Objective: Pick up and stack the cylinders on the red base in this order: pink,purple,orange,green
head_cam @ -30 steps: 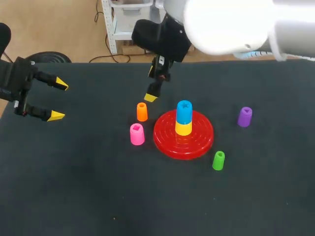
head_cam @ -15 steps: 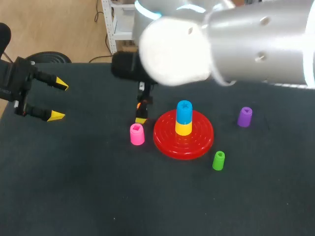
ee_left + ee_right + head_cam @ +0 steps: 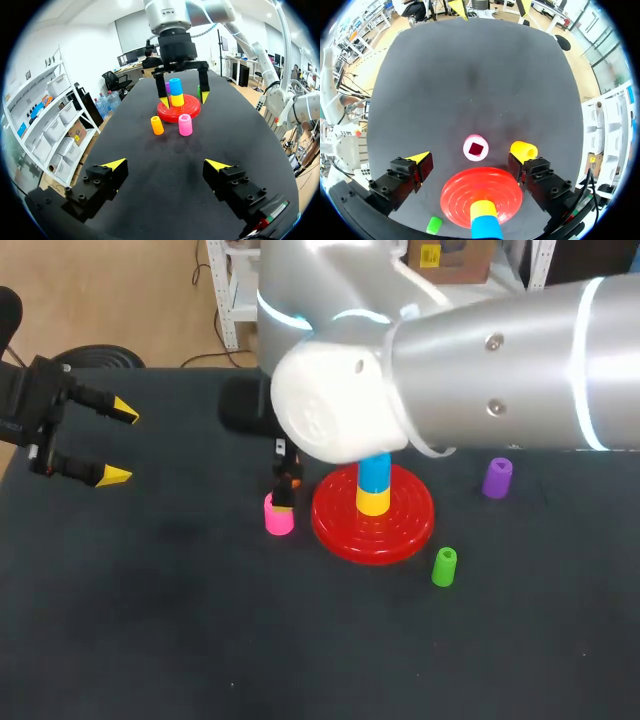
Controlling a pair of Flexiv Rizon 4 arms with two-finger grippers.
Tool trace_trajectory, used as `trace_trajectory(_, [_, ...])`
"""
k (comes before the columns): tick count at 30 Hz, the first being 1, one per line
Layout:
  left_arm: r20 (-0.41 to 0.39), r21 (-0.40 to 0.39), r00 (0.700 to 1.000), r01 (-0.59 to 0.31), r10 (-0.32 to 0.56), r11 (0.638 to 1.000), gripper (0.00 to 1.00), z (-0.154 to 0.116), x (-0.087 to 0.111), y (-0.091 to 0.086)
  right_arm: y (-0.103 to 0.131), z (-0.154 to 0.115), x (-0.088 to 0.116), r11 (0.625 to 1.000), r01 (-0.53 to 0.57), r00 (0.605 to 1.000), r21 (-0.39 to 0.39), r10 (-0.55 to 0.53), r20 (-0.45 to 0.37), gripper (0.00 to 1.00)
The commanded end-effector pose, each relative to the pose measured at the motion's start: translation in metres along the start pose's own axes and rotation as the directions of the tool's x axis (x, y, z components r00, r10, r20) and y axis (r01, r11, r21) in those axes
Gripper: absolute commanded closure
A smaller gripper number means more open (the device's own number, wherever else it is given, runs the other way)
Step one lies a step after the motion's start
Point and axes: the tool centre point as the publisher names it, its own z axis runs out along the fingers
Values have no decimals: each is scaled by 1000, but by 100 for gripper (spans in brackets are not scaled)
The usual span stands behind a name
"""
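The right arm has swung further in over the desk (image 3: 200, 620) in the last second. Its end effector (image 3: 468, 162) has gone from above the orange cylinder (image 3: 523, 149) across to the pink cylinder (image 3: 476, 148), and from overhead the arm's bulk now covers the orange one almost completely. The left arm hasn't budged. It sits at the far left edge with its end effector (image 3: 120, 444) spread wide and holding nothing.

The right end effector is spread too, with nothing between its fingers. In its own wrist view the pink cylinder stands upright just ahead of the gap between the two fingers. The orange cylinder is right beside one finger, though I can't tell whether it touches.

The red base (image 3: 345, 530) is close to the pink cylinder. A yellow cylinder (image 3: 373, 501) is on its peg, with a blue cylinder (image 3: 374, 472) stacked on top. The purple cylinder (image 3: 497, 478) stands on the desk on the side of the base away from the pink one, clear of the rim. The green cylinder (image 3: 443, 567) stands just off the rim, toward the desk's near edge. None of the four task cylinders is on the base.
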Motion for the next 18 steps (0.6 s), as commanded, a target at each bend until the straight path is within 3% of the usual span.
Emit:
trace_trajectory(1, [2,-2,1000,-2,2,1000,0,0,1,-1,2,9,1,1000,14,1000,6,-14,-10,0])
trace_trajectory(18, [2,-2,1000,-2,2,1000,0,0,1,-1,-3,31,-1,999,44,999,2,-44,-17,0])
